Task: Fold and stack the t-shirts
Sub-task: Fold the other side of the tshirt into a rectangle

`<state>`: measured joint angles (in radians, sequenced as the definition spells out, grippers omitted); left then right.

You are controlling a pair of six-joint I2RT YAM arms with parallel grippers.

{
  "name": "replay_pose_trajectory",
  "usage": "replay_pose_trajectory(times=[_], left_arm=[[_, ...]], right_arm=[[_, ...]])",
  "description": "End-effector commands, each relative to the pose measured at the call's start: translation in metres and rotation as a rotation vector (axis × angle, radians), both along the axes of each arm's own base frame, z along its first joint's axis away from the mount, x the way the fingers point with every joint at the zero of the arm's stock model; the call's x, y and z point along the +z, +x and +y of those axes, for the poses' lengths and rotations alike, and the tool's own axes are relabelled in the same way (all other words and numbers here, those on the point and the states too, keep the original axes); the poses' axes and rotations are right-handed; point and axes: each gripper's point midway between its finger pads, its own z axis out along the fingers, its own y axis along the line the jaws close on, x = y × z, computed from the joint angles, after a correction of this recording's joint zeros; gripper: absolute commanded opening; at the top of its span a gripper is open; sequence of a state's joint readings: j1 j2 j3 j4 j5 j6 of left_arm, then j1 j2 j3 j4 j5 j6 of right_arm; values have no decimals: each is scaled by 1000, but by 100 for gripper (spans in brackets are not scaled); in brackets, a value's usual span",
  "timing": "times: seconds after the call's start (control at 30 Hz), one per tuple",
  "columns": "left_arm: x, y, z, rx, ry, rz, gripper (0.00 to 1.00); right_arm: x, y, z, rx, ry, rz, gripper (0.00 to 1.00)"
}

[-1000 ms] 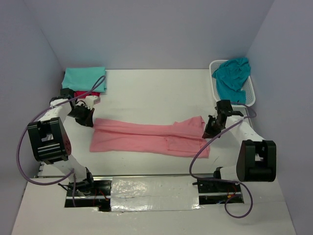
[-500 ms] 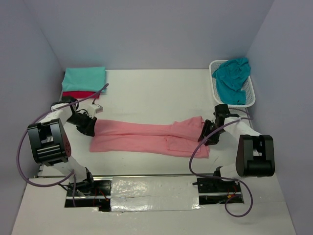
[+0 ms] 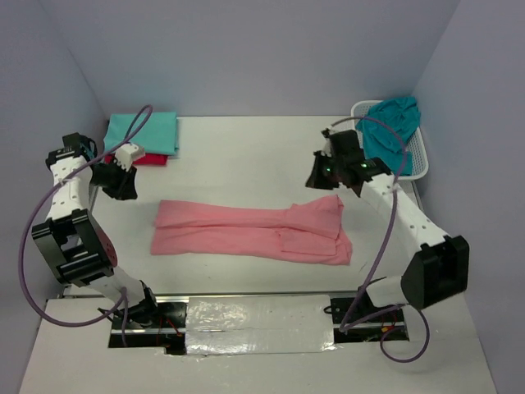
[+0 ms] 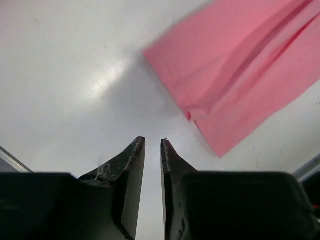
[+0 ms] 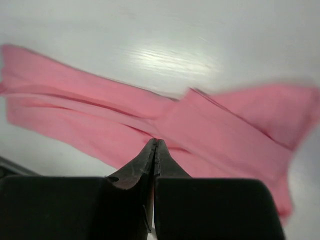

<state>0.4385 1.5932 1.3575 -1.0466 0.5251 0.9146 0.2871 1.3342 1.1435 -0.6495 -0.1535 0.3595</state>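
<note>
The salmon pink t-shirt [image 3: 246, 231] lies flat across the middle of the table, folded lengthwise into a long band. My left gripper [image 3: 120, 189] hovers up and left of its left end, jaws slightly apart with nothing between them [image 4: 153, 142]; the band's end [image 4: 240, 80] shows ahead to the right. Above the band's right end, my right gripper [image 3: 318, 179] hangs with its jaws shut and empty [image 5: 155, 142] over the pink cloth [image 5: 210, 130]. The mint-teal t-shirt [image 3: 144, 130] sits folded on the crimson one [image 3: 148, 159] at the back left. A teal-blue t-shirt [image 3: 390, 123] is heaped in the basket.
The white lattice basket [image 3: 419, 160] stands in the back right corner against the wall. Purple walls close the table at the back and both sides. The arm bases and a taped strip [image 3: 254, 316] run along the near edge.
Both grippers have let go of the pink t-shirt's ends and risen toward the back. The left one now stands slightly open, the right one shut. The shirt has stayed put.
</note>
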Motion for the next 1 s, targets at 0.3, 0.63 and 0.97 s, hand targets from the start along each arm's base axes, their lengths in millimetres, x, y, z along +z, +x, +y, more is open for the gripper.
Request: replay_pose_trajectory(times=[0.3, 0.63, 0.97], left_arm=[[-56, 19, -88, -38, -89, 130, 26], [-104, 0, -96, -53, -35, 221, 25], [-114, -8, -95, -59, -27, 251, 26]], right_arm=[[-66, 36, 181, 375, 105, 167, 0], [-117, -2, 212, 445, 109, 285, 0], [-131, -29, 202, 459, 95, 325, 0]])
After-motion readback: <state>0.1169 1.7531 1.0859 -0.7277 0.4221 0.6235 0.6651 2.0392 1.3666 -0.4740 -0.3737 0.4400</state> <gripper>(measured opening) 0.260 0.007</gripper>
